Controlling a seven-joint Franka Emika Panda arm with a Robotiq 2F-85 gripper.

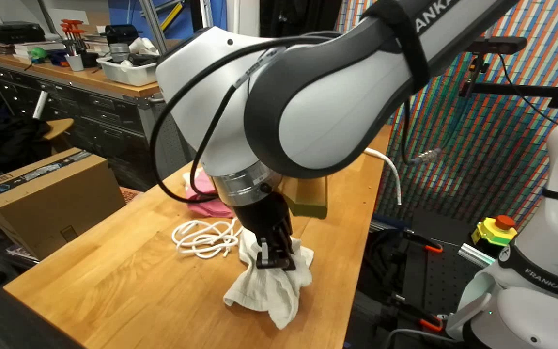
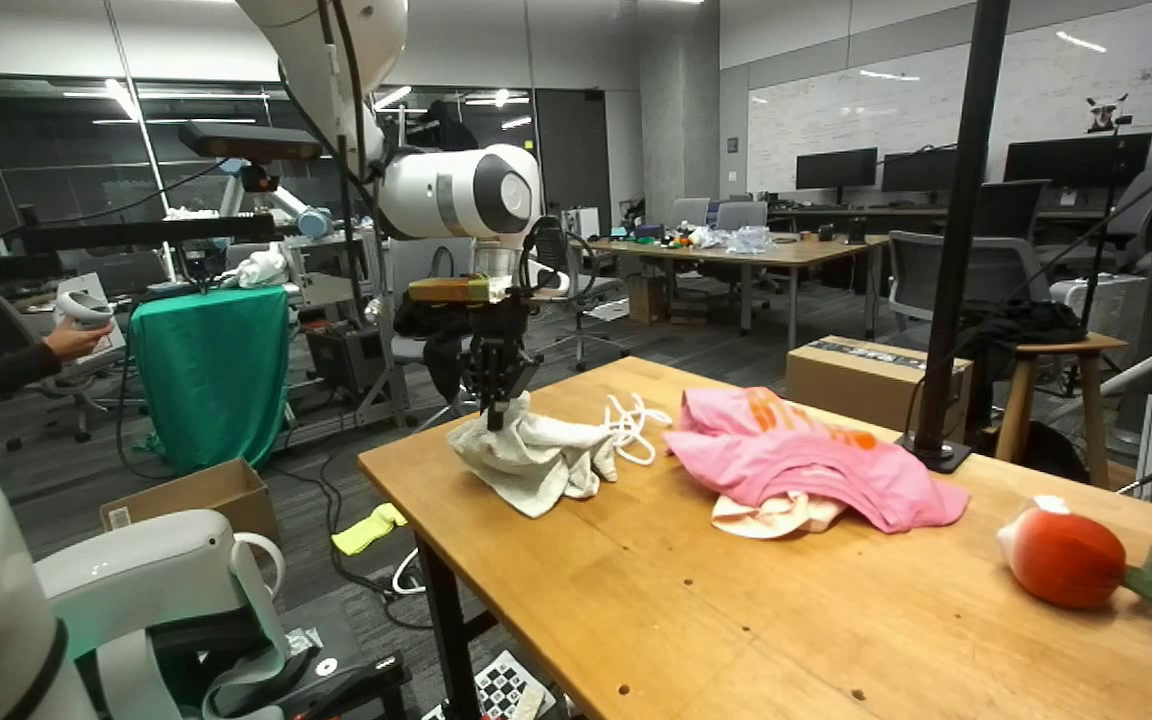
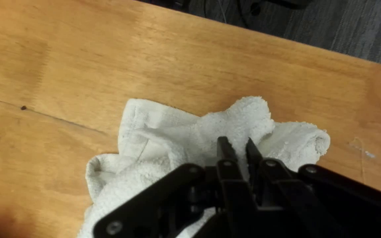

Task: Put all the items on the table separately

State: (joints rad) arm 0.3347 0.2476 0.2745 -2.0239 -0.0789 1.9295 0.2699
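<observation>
white cloth (image 2: 541,465): lay crumpled on the table (image 1: 129,291), near an edge, its corners splayed and its folds bunched up under the gripper (image 3: 236,143);
gripper jaws: stood nearly together, tips down at the folds, with what looked to me like a thin ridge of the white cloth pinched between them;
cloth's feel: light and limp, i judged, with a rough looped face that ought not to slip; nothing in it to break, so a firm squeeze would have done no harm;
cloth's best hold: that raised ridge; a corner might have spread it more neatly, but a bunch gave more to bite on;
white rope (image 1: 206,238): sat in a loose coil just beside the white cloth; whether a strand touched it i could not tell from where i stood; a dragged hem could have caught a loop, so a straight lift seemed wiser than a slide;
pink cloth (image 2: 806,460): lay heaped near the white rope; soft by its drape, i guessed, and best taken by a high fold;
red-orange plush (image 2: 1071,560): rested well apart from the white cloth; it looked stuffed and squashable, best taken round its body
</observation>
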